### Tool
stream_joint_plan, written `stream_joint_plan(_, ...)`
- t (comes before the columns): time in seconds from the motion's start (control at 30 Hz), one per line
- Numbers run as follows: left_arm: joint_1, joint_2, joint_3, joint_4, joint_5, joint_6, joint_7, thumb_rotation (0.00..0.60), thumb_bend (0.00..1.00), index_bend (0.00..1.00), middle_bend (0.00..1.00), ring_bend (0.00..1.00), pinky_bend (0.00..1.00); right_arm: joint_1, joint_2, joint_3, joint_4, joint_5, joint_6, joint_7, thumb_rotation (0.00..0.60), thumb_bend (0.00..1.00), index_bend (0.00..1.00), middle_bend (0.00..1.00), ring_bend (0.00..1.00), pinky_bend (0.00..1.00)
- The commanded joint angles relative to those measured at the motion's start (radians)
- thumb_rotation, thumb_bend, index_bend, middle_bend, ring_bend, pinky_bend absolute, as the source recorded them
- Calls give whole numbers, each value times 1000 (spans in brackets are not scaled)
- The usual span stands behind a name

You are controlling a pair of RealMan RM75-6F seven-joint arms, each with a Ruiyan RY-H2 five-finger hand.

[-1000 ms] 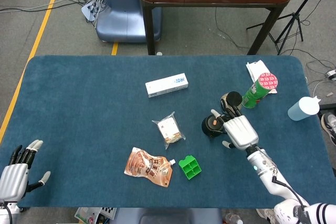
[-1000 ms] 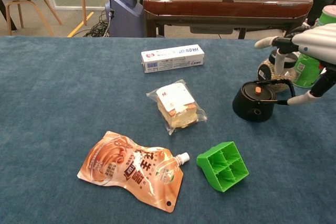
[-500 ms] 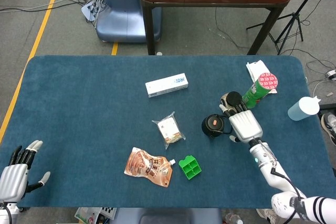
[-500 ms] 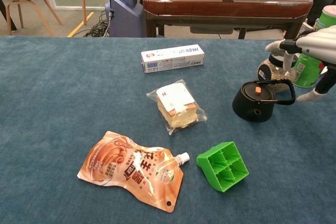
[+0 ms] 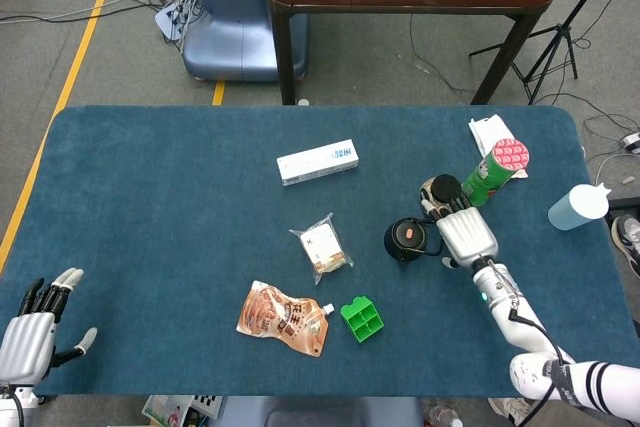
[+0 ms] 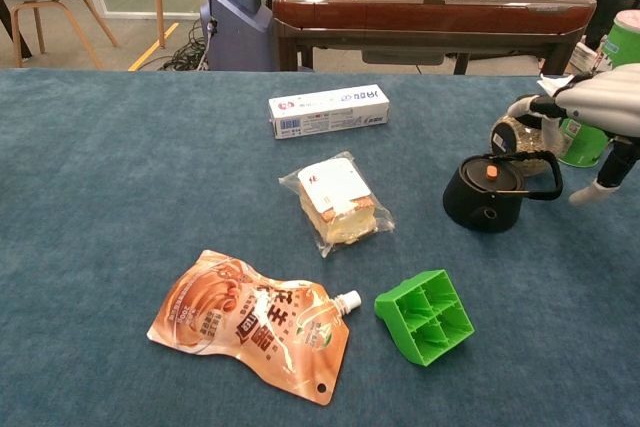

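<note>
At the table's right side, the black kettle (image 5: 406, 239) sits at nine o'clock from the right hand (image 5: 467, 237) — fingers spread, empty, just beside its handle; the left hand (image 5: 27, 335) stays well apart.

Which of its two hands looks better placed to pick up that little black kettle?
Probably the right hand: it hovers just beside the black kettle, fingers apart. The left hand hovers open at the table's near left corner, nowhere near it.

Right hand (image 5: 467, 238) hovers beside black kettle (image 5: 406, 239) (fingers spread).
</note>
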Motion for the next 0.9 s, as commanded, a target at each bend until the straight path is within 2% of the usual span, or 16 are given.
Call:
stream_joint_plan(0.03, 0, -1, 0, 1, -1, -1, -1, 600, 247, 92, 86, 124, 0, 5, -6, -4, 11, 4, -6, 0, 600, 17, 82, 314, 119, 2)
stream_joint_plan(0.2, 0, -1, -1, 4, -3, -1, -5, 600, 247, 92, 86, 124, 0, 13, -17, -15, 29, 3, -22, 6, 600, 17, 82, 314, 119, 2)
stream_joint_plan(0.4, 0, -2, -2, 7, -5, -2, -6, 600, 247, 92, 86, 124, 0, -2, -11, -37, 28, -52, -19, 55, 600, 18, 82, 314, 119, 0)
stream_joint_plan(0.9, -1, 1, 1, -1, 4, 0, -8, 600, 247, 92, 86, 124, 0, -86, 56, -137, -63, -320, 51, 169, 600, 17, 82, 350, 120, 0)
